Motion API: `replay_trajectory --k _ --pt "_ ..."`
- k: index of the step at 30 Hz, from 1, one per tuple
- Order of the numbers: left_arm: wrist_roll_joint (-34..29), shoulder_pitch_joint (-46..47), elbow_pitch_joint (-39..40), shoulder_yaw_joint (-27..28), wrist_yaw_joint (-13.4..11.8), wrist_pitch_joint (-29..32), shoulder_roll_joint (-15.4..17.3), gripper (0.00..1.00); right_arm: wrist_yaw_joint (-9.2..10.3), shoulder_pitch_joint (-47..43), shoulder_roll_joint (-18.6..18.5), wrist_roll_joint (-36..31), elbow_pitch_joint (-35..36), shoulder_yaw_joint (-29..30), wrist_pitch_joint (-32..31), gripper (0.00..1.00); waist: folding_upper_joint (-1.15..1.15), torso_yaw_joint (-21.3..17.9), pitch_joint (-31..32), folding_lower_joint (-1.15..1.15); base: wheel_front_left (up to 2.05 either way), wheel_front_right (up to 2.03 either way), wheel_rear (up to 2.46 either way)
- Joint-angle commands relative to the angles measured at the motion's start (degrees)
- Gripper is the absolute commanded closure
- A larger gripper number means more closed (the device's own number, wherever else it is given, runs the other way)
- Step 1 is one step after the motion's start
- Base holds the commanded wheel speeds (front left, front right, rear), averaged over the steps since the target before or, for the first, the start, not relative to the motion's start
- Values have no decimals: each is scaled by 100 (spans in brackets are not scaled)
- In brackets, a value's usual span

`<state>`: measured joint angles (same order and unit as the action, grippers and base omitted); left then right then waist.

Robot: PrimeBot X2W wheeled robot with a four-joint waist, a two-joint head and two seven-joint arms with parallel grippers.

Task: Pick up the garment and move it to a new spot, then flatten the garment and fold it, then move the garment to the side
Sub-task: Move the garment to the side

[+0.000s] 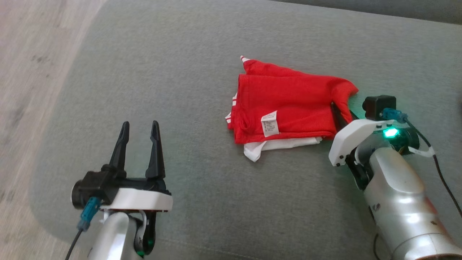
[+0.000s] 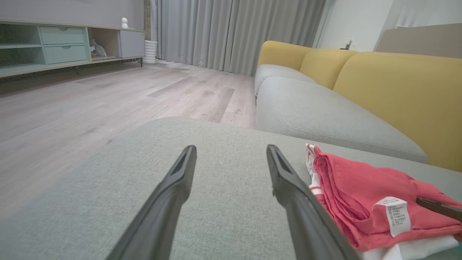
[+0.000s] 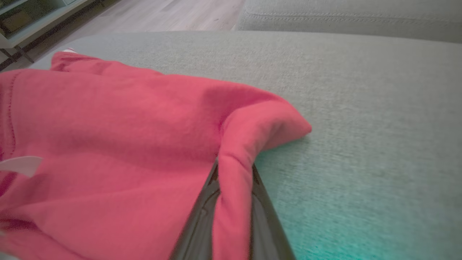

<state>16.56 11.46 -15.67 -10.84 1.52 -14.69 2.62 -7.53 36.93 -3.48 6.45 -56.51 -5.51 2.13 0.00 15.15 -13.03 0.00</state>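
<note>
The garment (image 1: pixel 288 104) is a red piece with white trim and a white care label (image 1: pixel 270 123), lying folded on the grey cushion (image 1: pixel 202 54); a white layer (image 1: pixel 281 144) pokes out beneath it. My right gripper (image 1: pixel 341 112) is at its right edge, shut on a raised red fold, which the right wrist view shows pinched between the two dark fingers (image 3: pixel 234 173). My left gripper (image 1: pixel 140 124) stands open over bare cushion, well left of the garment (image 2: pixel 361 187), with nothing between its fingers (image 2: pixel 173 187).
The cushion's rounded left edge drops to a pale wood floor (image 1: pixel 29 72). A grey and yellow sofa (image 2: pixel 397 83) stands beyond the cushion, with a low shelf unit (image 2: pixel 54 43) and curtains (image 2: pixel 231 32) across the room.
</note>
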Motion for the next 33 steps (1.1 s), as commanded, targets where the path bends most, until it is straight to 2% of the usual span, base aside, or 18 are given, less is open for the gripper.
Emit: replay_trajectory --k 1,9,15,19,22,27,28,29,33 --pt "-63 145 163 214 -2 -30 26 0 4 -22 60 -113 50 -118 160 100 0 -134 96 0 0 0 0" --pt "-183 102 217 228 45 -30 26 0 4 -153 60 -777 453 -49 671 100 0 -745 342 0 0 0 0" --pt "-234 96 269 93 47 -30 26 0 4 -363 17 -1461 1089 -37 571 100 0 -1236 462 0 0 0 0" --pt "-270 138 321 72 34 -30 26 0 4 -461 -209 -1642 1636 -202 355 100 0 -1518 431 0 0 0 0" --pt "-294 187 352 87 37 -30 26 0 4 -487 -600 -1649 2038 -437 97 100 0 -1677 355 0 0 0 0" --pt "-338 283 386 158 63 -30 26 0 4 -423 -1554 -1388 2592 -702 -371 100 0 -1848 175 0 0 0 0" --pt "-338 283 386 158 63 -30 26 0 4 -423 -1554 -1388 2592 -702 -371 100 0 -1848 175 0 0 0 0" --pt "-342 323 379 179 89 -30 26 0 4 -354 -1977 -1273 2732 -757 -531 100 0 -1881 97 0 0 0 0" --pt "-329 417 369 171 134 -30 26 0 4 -172 -2691 -1083 2754 -623 -743 100 0 -1888 -57 0 0 0 0"
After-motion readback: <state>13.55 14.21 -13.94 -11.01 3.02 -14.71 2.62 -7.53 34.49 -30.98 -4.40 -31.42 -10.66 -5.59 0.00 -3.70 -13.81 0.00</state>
